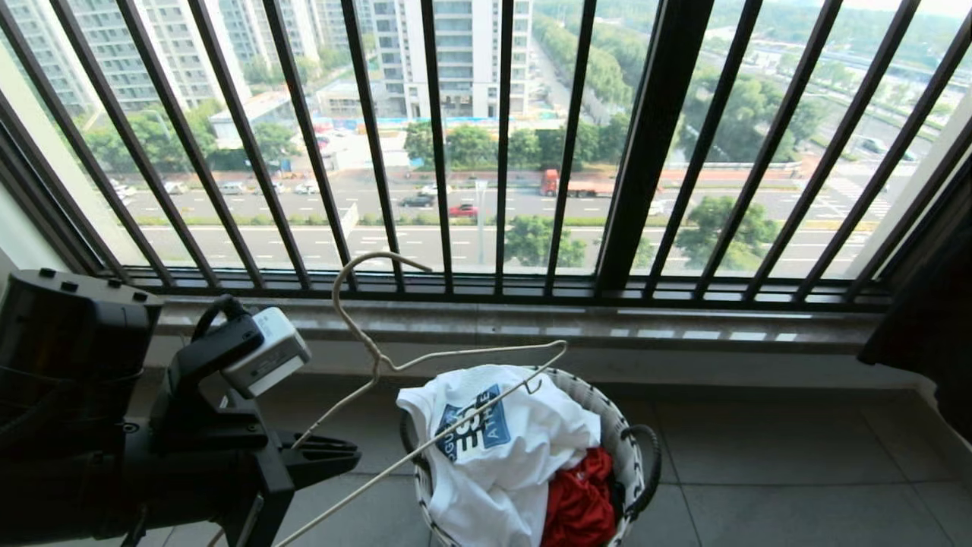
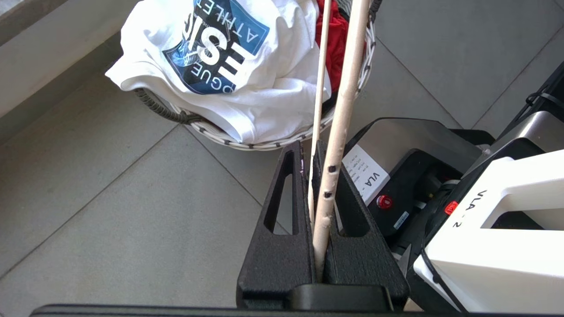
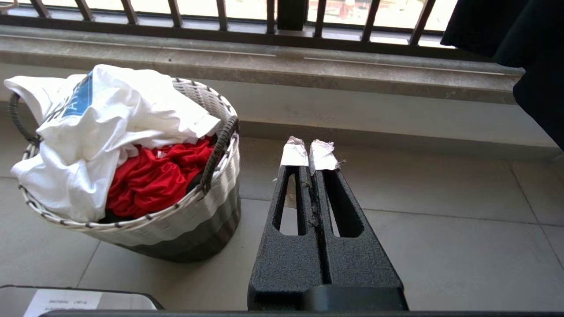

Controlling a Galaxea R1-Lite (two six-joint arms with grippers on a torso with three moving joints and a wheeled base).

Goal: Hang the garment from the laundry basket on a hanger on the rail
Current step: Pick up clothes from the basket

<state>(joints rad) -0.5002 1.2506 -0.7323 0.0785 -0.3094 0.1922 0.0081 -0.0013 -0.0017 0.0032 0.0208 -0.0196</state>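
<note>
The white garment [image 1: 501, 448] with its blue chest graphic lies crumpled on top of the laundry basket [image 1: 626, 444] on the tiled floor. It also shows in the left wrist view [image 2: 229, 66] and the right wrist view [image 3: 110, 114]. My left gripper [image 1: 345, 456] at the lower left is shut on the cream wire hanger [image 1: 377, 368], whose far shoulder reaches over the basket. In the left wrist view the hanger's wire [image 2: 342, 119] runs between the closed black fingers of the left gripper [image 2: 308, 149]. My right gripper [image 3: 308, 152] is shut and holds nothing, beside the basket [image 3: 176, 220]. The rail is out of view.
A red cloth [image 1: 581, 501] lies in the basket under the T-shirt. A black railing of vertical bars [image 1: 653, 152] and a stone ledge [image 1: 531, 323] close off the far side. A dark garment [image 1: 926, 319] hangs at the right. My own base [image 2: 440, 176] is next to the basket.
</note>
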